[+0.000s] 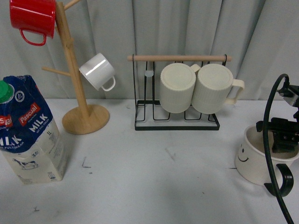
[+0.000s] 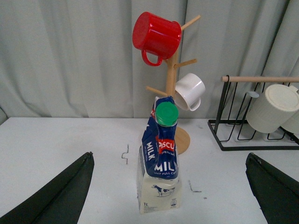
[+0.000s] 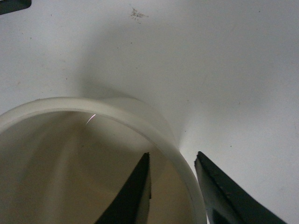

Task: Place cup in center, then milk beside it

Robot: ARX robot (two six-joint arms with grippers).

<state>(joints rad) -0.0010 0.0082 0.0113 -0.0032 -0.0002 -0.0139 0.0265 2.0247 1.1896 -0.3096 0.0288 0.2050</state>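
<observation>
Reaching down, right gripper (image 3: 174,157) straddles rim of the cup (image 1: 250,169) — fingers apart, unclamped.

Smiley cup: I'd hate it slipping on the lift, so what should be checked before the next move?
1. Right claw straddles the cup wall, one finger inside, one outside: ok.
2. Claw clamped on that wall: not ok, gaps show on both sides.
3. Cup upright and empty: ok.
4. Center free of things: ok.
5. Milk upright, left of the center, off the cup's path: ok.
6. Left claw open, not touching the milk: ok.
</observation>
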